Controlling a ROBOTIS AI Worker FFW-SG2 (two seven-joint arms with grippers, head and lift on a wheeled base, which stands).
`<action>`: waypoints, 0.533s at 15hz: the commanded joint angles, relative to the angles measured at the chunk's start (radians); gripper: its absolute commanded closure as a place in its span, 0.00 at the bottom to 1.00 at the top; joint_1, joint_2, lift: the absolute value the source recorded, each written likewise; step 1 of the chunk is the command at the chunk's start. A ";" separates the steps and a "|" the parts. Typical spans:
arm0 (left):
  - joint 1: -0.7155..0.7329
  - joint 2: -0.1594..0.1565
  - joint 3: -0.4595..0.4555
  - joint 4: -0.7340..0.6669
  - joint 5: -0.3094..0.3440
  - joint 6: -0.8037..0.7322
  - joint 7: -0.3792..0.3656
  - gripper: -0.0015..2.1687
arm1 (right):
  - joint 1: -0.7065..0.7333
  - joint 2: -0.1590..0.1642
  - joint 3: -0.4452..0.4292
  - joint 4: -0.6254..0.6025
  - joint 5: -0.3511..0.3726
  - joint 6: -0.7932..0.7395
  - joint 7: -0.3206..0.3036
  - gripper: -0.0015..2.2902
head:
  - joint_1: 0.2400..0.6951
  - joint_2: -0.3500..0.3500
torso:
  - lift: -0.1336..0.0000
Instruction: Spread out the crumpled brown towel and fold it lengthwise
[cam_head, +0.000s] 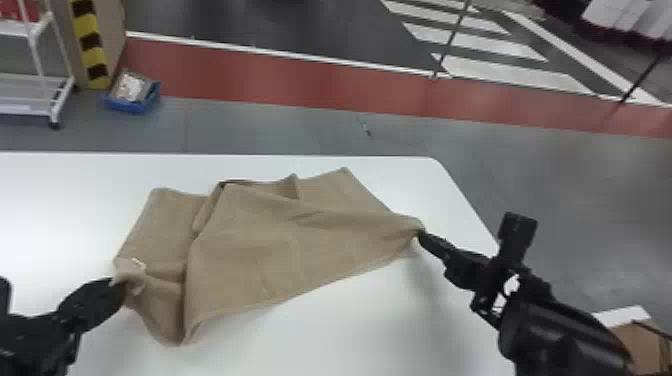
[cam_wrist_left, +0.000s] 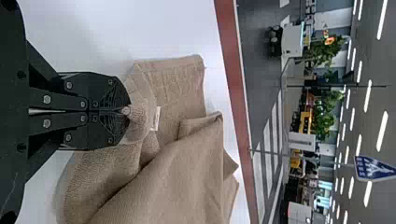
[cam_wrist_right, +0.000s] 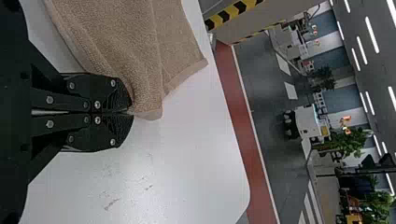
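Brown cloth lies across the middle of your head view: the towel (cam_head: 260, 245), rumpled on the white desk (cam_head: 340, 325), with a gripped end at either side. At the lower left of that view, your left tool (cam_head: 117, 284) is closed on a small bunch of cloth beside the pale tag (cam_head: 138, 263). At right of centre, your right tool (cam_head: 421, 235) is closed too, pinching the towel's right-hand end.

You look to be in the spreading step, the lengthwise fold not begun. The near edge slants between your two grips and sags beside the left one, while a loose layer doubles over at left and along the back edge.

Next, you would want to open the left grip and take hold of the cloth afresh, then lay the towel flat before folding. Watch the left grip: so small a pinch could slip if you pull hard.
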 joint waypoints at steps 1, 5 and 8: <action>-0.002 -0.001 0.047 0.022 0.002 -0.003 0.008 0.77 | -0.002 0.000 -0.001 0.006 0.006 -0.001 -0.003 0.74 | 1.00 0.07 | 0.07; 0.000 -0.003 0.089 0.014 -0.009 -0.003 0.035 0.00 | 0.002 0.000 -0.007 0.000 0.003 0.002 -0.002 0.74 | 1.00 0.16 | 0.07; 0.043 -0.003 0.089 -0.067 -0.008 -0.015 0.051 0.01 | 0.009 0.003 -0.007 0.000 0.001 -0.001 -0.002 0.74 | 1.00 0.18 | 0.07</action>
